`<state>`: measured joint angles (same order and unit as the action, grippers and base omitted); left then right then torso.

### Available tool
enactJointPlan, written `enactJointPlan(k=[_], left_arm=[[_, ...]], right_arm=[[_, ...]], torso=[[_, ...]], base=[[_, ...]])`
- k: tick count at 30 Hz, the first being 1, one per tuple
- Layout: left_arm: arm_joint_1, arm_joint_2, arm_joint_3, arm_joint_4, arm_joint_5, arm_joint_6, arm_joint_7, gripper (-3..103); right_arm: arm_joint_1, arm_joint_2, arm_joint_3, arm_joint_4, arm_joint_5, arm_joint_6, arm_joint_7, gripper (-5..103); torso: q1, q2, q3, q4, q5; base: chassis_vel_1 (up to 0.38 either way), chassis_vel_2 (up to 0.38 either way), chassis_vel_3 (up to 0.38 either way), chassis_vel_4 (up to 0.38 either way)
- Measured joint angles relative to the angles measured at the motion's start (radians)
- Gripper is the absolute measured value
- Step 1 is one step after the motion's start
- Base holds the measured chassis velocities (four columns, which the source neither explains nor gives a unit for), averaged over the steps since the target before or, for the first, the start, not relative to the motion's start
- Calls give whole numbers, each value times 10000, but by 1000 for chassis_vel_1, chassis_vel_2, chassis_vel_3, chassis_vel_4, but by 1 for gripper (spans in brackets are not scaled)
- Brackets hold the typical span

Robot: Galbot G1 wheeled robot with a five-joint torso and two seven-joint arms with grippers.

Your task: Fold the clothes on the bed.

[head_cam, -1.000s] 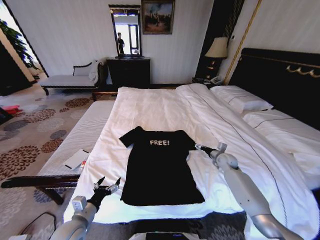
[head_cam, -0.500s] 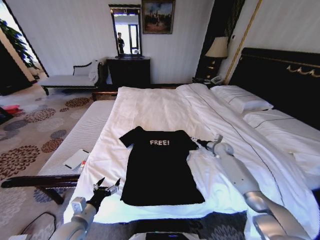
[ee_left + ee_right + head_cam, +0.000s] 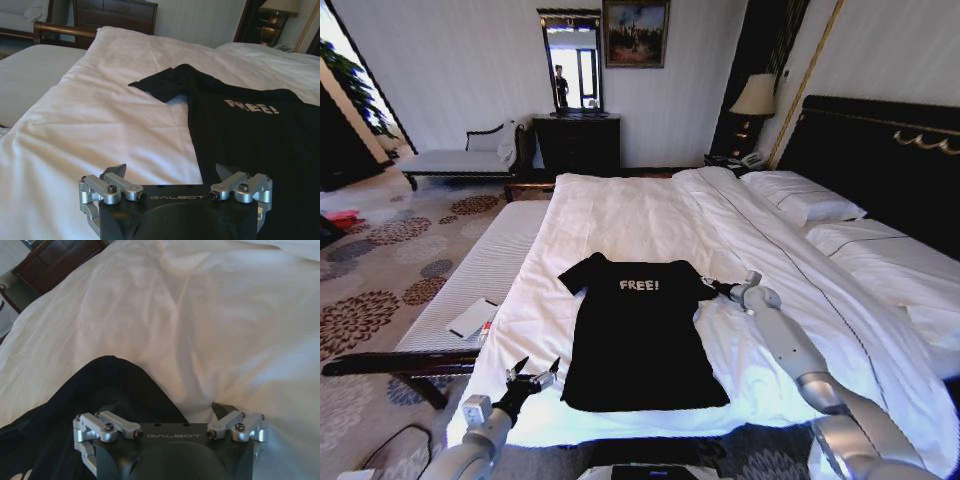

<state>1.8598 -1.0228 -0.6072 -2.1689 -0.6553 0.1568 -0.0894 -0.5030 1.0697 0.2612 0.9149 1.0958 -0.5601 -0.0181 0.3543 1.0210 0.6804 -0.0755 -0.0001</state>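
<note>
The right gripper (image 3: 717, 288) has crept onto the T-shirt (image 3: 638, 340)'s sleeve, fingers spread and empty. The left gripper (image 3: 533, 374) waits, fingers wide apart, holding nothing, near the hem. Folding on the bed (image 3: 620, 215) looks about to start.

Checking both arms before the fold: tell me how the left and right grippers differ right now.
The left gripper hangs at the foot of the bed, just off the T-shirt's lower corner; the right gripper is farther up, at the shirt's sleeve. The left arm is tucked close; the right is stretched out. Both have open jaws and hold nothing.

Matt black cloth T-shirt (image 3: 640, 340), soft creased white cotton duvet (image 3: 620, 225), glossy dark wooden headboard (image 3: 880, 160), brushed metal pincer fingers (image 3: 117, 182)
</note>
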Motion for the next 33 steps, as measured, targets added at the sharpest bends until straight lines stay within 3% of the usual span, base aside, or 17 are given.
enactJointPlan(k=[3, 9, 11, 21, 24, 26, 29, 31, 33], left_arm=[[2, 10, -24, 11, -4, -3, 1, 100], [23, 3, -113, 11, -49, -11, 23, 100], [32, -5, -113, 12, -46, -14, 26, 100], [58, -18, -280, 7, -112, -41, 43, 100], [49, -6, -318, 6, -175, -41, 43, 100], [25, 0, -327, 6, -206, -41, 43, 100], [0, 1, -325, 9, -218, -41, 43, 100], [0, 1, -325, 11, -218, -41, 42, 100], [9, -8, -331, 15, -231, -41, 43, 100]], right_arm=[[43, 63, -65, -73, -4, -27, 38, 97], [65, 177, -194, -76, -105, -35, 46, 71], [86, 178, -223, -84, -126, -21, 46, 71], [103, 123, -524, 82, -518, 227, 15, 27], [59, 80, -575, 222, -572, 253, 13, 22], [24, 56, -619, 338, -648, 294, 15, 12], [5, 11, -699, 426, -861, 452, -12, 3], [4, -5, -723, 445, -938, 505, -39, 3], [22, -101, -901, 506, -1506, 1085, -262, 1]], torso=[[0, 0, 0, -1, 0], [0, 1, 0, -1, 1], [0, 2, 0, 0, 1], [0, 1, 0, 2, 1], [0, 2, 0, 1, 2], [0, 2, 0, 1, 2], [0, 2, 0, 2, 2], [0, 1, 0, 2, 2], [0, 2, 0, 1, 3]], base=[[0, 0, 0, 0], [0, 0, 0, 0], [0, 0, 0, 0], [0, 0, 0, 0], [0, 0, 0, 0], [0, 0, 0, 0], [0, 0, 0, 0], [0, 0, 0, 0], [0, 0, 0, 0]])
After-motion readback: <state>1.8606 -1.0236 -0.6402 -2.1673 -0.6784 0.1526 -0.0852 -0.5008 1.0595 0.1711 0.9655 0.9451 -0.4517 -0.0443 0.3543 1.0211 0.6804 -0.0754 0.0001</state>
